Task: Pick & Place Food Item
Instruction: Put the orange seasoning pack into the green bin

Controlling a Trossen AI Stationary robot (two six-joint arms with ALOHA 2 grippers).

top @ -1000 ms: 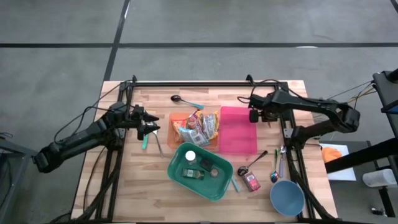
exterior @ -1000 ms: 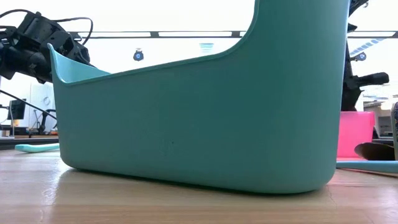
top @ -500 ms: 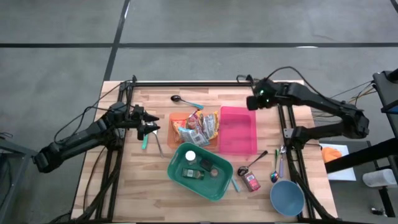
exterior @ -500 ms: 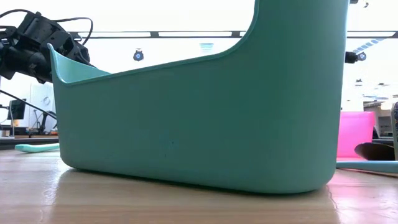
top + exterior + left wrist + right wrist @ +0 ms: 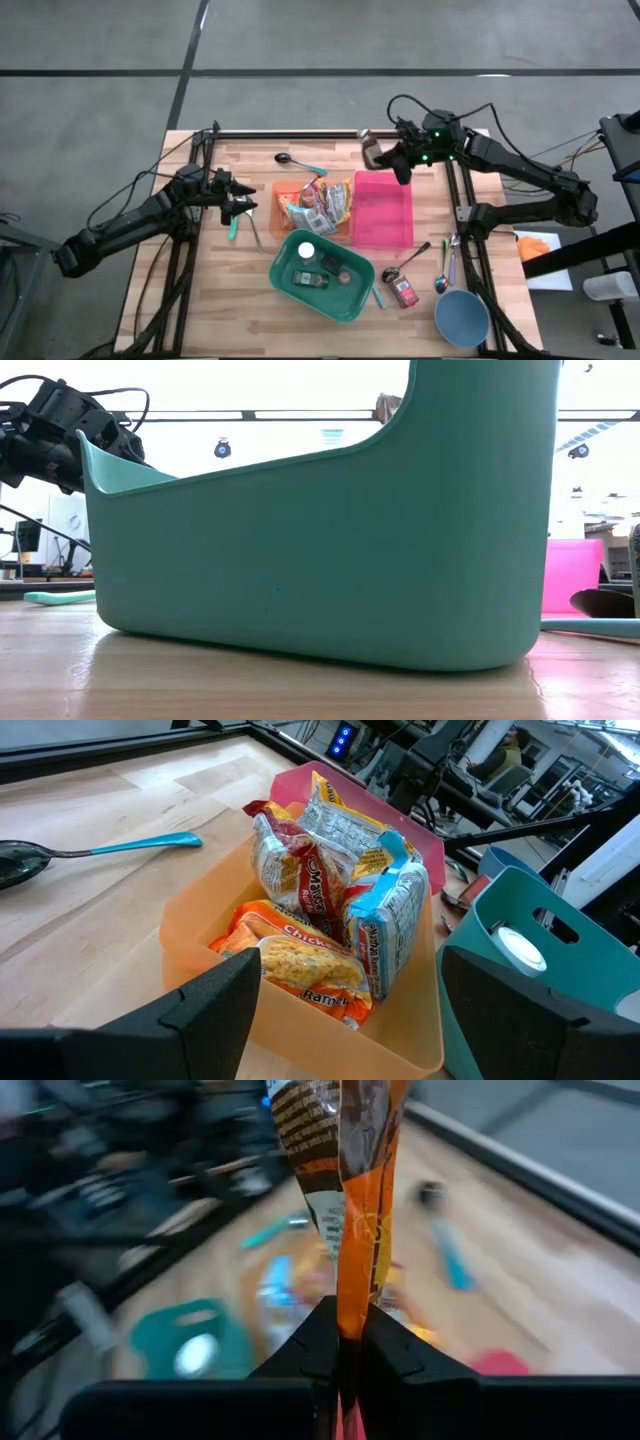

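Note:
My right gripper (image 5: pixel 386 156) is high over the far left corner of the pink bin (image 5: pixel 383 215), shut on a brown-and-orange snack packet (image 5: pixel 371 149). The packet's tip also shows in the low view (image 5: pixel 387 406) above the teal caddy. An orange bin (image 5: pixel 286 190) left of the pink one holds several ramen and snack packets (image 5: pixel 330 910). My left gripper (image 5: pixel 246 206) waits open at that bin's left side, its fingers (image 5: pixel 215 995) level and touching nothing. My right gripper pinches one end of the packet (image 5: pixel 351 1302) between its two fingers. It comes from the table's right, slanting a little downward. The packet sticks out ahead of the fingers, edge-on to the wrist camera, lifted clear of bins and table.
A teal caddy (image 5: pixel 320 276) with small items stands at the near centre and fills the low view (image 5: pixel 320 540). A blue bowl (image 5: pixel 462 318), a can (image 5: pixel 405 292) and spoons (image 5: pixel 445 265) lie near right. Another spoon (image 5: pixel 298 161) lies far of the orange bin.
My right gripper has risen from just above the pink bin's far right corner and moved toward the table's left, its wrist rolling and tipping up. It stays shut; the packet it carries has come into view, well above the bins.

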